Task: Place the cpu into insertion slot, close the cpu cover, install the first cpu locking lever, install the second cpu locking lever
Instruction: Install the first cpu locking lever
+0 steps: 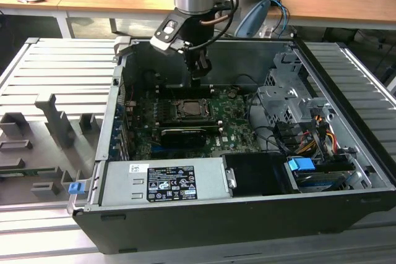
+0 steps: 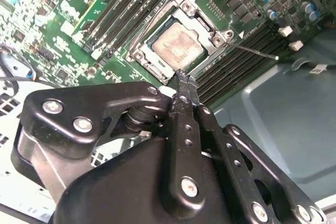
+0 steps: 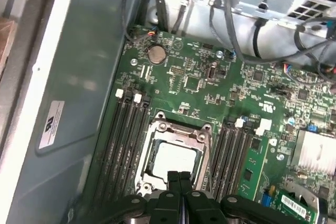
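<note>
In the second wrist view the tool (image 2: 184,80) is closest to the lens. Its black linkage is folded in and its two fingers are pressed together with nothing between them. The tips hang just above the near edge of the socket. Below them the cpu (image 2: 178,43) lies flat in its slot, silvery top up. The cpu cover (image 2: 202,22) is lowered around it as a frame, which is what keeps the chip seated. A thin rod (image 2: 257,52) runs out from the socket's corner over the memory slots. I take it for a locking lever that is not hooked down.

In the first wrist view the joined fingertips of the tool (image 3: 178,177) overlap the cpu's (image 3: 173,158) near edge. The cpu cover (image 3: 181,132) borders the chip on the green motherboard (image 3: 210,77).

In the exterior view the power supply (image 1: 167,180) sits at the front of the open computer case (image 1: 185,227), which rests on the slatted counter (image 1: 49,72). The tool (image 1: 201,69) points down inside the case, above the cpu (image 1: 193,108) and apart from it.
</note>
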